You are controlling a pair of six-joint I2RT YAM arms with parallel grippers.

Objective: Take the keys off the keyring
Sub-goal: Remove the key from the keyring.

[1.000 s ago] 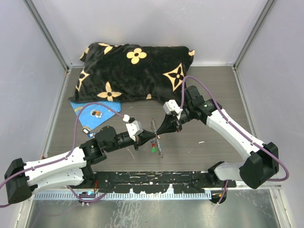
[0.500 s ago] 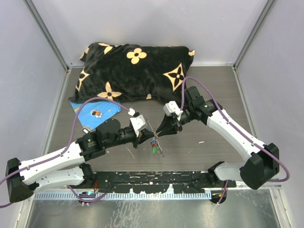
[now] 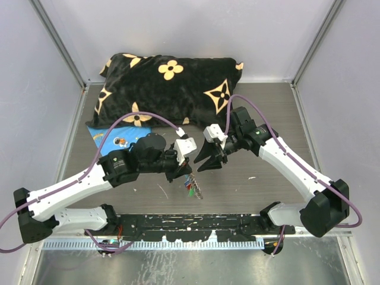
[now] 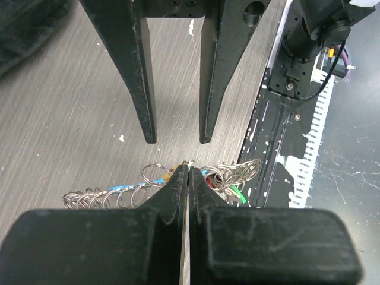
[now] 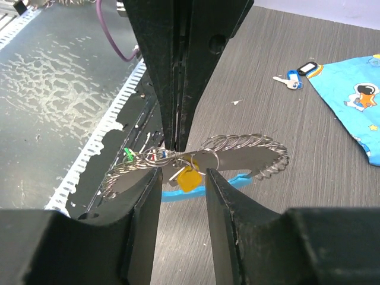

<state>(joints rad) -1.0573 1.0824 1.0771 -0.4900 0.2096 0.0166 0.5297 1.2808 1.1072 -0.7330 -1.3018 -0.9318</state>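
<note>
The keyring (image 5: 249, 145), a grey loop of chained metal rings with a light-blue curved section (image 5: 196, 191), hangs from my left gripper (image 5: 178, 145), which is shut on one of its rings. In the left wrist view the pinched ring shows at that gripper's tip (image 4: 187, 166). The keys bunch on the loop: a yellow-headed one (image 5: 189, 180), a green one (image 4: 237, 191) and a red one (image 4: 211, 183). My right gripper (image 5: 183, 178) is open, its fingertips stopping short of the yellow key. From above, both grippers (image 3: 189, 172) (image 3: 199, 167) meet over the keyring (image 3: 193, 187).
A black pillow with tan flowers (image 3: 169, 89) lies at the back. A blue printed cloth (image 3: 116, 141) lies left of centre, with two loose tagged keys (image 5: 291, 80) beside it. A black rail (image 3: 190, 222) runs along the near edge.
The right gripper has opened and let go. The left gripper has turned in place, still shut on the keyring.
</note>
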